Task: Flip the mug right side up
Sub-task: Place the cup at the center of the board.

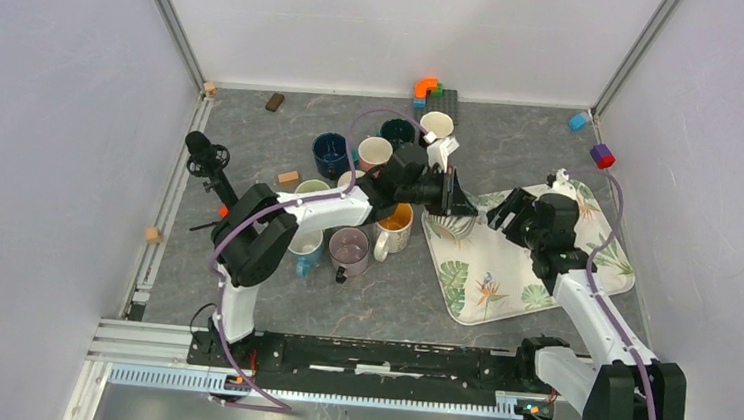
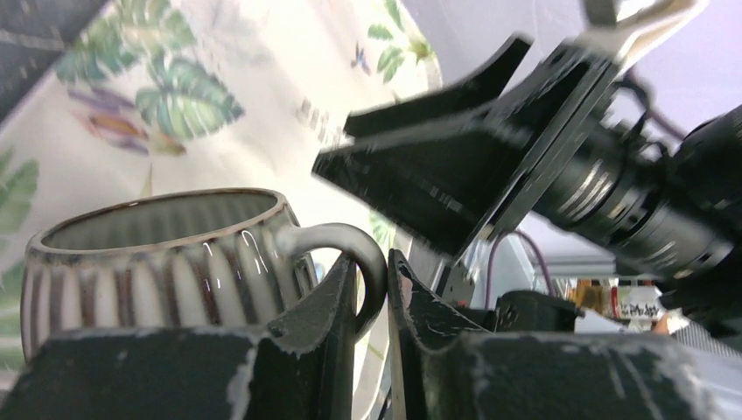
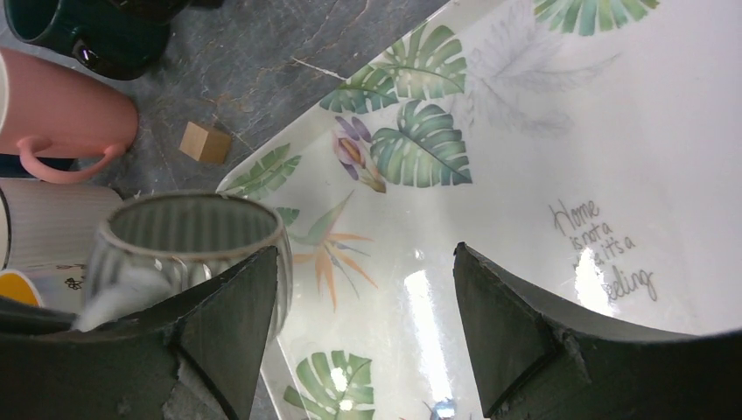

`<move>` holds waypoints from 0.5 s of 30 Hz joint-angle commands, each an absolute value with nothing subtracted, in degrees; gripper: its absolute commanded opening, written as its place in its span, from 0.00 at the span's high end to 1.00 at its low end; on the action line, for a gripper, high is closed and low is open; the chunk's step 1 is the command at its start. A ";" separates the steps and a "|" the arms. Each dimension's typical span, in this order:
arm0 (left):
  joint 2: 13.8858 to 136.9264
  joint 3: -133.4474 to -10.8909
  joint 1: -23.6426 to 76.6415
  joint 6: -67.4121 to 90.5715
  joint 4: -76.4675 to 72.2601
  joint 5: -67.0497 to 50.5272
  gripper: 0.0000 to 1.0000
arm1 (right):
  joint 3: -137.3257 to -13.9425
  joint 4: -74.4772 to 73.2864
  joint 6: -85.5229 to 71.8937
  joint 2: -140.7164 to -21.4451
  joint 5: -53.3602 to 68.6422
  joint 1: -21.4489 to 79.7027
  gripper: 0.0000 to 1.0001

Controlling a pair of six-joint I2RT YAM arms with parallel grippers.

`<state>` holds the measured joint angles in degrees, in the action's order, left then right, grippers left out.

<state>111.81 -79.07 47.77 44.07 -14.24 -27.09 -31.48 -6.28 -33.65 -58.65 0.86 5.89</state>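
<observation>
Mug (image 2: 157, 262) is held mouth-up, its axis vertical, in the air above the left edge of the tray (image 1: 543, 274), with the left end effector (image 2: 372, 289) clamping its handle (image 2: 350, 254), while the right end effector (image 3: 363, 262) is hovering wide open just beside it over the tray.

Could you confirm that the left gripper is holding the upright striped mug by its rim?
Not quite: the left gripper holds the upright striped mug by its handle, not its rim; the left wrist view shows the fingers closed on the handle.
</observation>
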 commanded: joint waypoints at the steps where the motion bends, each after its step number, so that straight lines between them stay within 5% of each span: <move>1: 105.06 -73.52 50.08 43.30 -25.22 -27.17 0.98 | -31.71 -6.56 -30.83 -57.21 0.99 5.50 0.21; 15: 92.12 -56.31 55.55 37.87 -32.28 -19.72 0.98 | -30.06 -5.40 -29.04 -56.54 7.29 6.36 0.21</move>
<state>98.04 -59.05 54.39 42.19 -22.94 -23.53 -30.70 -7.40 -30.37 -57.87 5.04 5.65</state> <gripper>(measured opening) 0.225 0.789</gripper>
